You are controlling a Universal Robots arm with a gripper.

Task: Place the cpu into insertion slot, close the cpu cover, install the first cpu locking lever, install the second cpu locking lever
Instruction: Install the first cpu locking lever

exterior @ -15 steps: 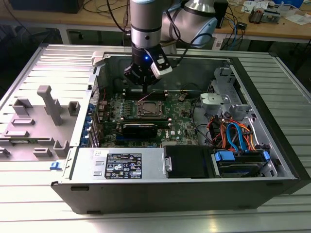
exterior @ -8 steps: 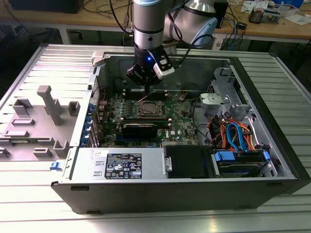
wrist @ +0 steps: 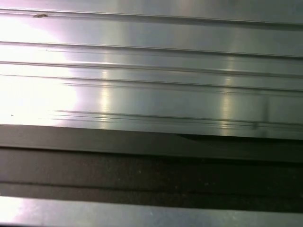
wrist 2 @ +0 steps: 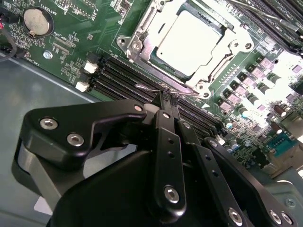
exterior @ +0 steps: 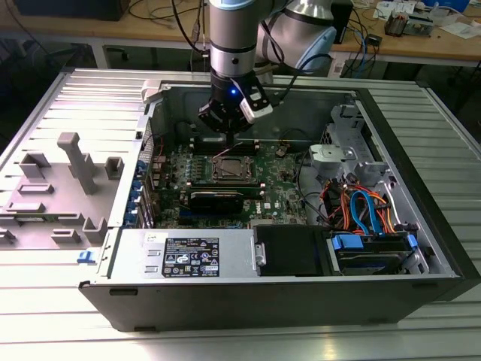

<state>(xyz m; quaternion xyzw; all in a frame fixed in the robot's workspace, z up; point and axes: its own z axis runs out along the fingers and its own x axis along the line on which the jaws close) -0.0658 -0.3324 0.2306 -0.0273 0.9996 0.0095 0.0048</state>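
Observation:
The cpu (wrist 2: 189,40) lies with its silver top up in the insertion slot (exterior: 229,167) on the green board. The cpu cover (wrist 2: 142,33) is a silver frame lying down around the chip. A thin wire locking lever (wrist 2: 147,87) runs along the socket's near edge, and its end sits right at my fingertips. In the second wrist view my gripper (wrist 2: 165,97) has its black fingers (wrist 2: 163,123) pressed together with nothing clearly between them. In the exterior view the gripper (exterior: 228,134) hangs just above the far side of the socket, inside the open computer case.
Black memory slots (wrist 2: 118,78) run beside the socket, and a coin battery (wrist 2: 37,20) sits farther off. A power supply (exterior: 188,256) and a drive bay with cables (exterior: 368,214) line the case front. Grey fixtures (exterior: 75,162) stand on the ribbed table at the exterior view's left.

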